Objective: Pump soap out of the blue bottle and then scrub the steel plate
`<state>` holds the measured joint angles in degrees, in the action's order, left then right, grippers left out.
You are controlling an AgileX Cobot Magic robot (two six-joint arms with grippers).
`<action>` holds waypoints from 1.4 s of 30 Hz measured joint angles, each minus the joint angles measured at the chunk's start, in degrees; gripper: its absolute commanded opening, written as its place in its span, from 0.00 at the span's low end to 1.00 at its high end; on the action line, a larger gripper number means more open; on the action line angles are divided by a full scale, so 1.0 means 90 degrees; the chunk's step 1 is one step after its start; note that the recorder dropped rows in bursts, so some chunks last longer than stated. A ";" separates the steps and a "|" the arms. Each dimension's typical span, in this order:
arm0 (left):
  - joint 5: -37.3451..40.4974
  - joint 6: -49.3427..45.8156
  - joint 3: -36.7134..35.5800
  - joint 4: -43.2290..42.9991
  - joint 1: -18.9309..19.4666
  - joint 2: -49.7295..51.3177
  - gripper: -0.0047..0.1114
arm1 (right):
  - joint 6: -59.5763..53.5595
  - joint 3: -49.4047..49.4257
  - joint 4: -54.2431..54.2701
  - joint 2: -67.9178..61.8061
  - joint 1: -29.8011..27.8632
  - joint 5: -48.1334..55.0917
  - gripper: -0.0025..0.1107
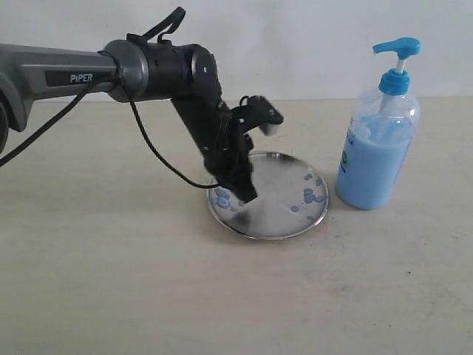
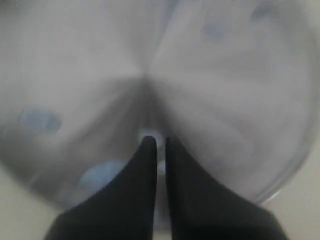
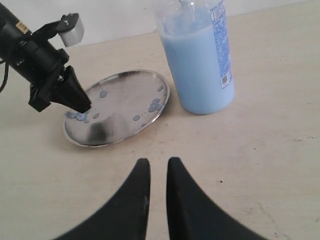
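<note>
At the left, the black arm (image 1: 148, 70) angles down so that the left fingers (image 1: 240, 186) reach over the left part of the plate (image 1: 284, 222), which lies flat on the surface (image 1: 111, 281) near the middle. These fingers are closed to a thin slit with nothing visible between them, their tips well above the blobs of soap (image 1: 310, 194); more blobs dot the plate's right side. The tips do not press on the metal. Just right of the plate, not touching it, the bottle (image 1: 378, 148) stands upright and mostly full. The right fingers (image 3: 140, 185), unseen from outside, hang over bare surface near both, likewise closed on nothing. With soap on the plate, scrubbing seems the step in hand; the next move calls for sweeping the tips rightward through the blobs without shoving the plate into the bottle.
</note>
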<state>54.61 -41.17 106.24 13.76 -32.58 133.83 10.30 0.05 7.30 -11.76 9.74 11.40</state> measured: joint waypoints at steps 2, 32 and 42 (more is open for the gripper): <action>-0.0070 0.0978 -0.0011 -0.1072 0.0182 -0.0055 0.08 | 0.0000 0.0000 0.0000 0.0000 0.0000 0.0000 0.03; -0.2004 -0.0458 -0.1722 0.2550 0.0579 -0.1569 0.08 | 0.0000 0.0000 0.0000 0.0000 0.0000 0.0000 0.03; -0.6455 -0.0574 -0.7445 0.2943 0.0362 -0.7143 0.08 | 0.0000 0.0000 0.0000 0.0000 0.0000 0.0000 0.03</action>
<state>-3.48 -46.33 39.24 40.25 -29.32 69.54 10.30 0.05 7.30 -11.76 9.74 11.40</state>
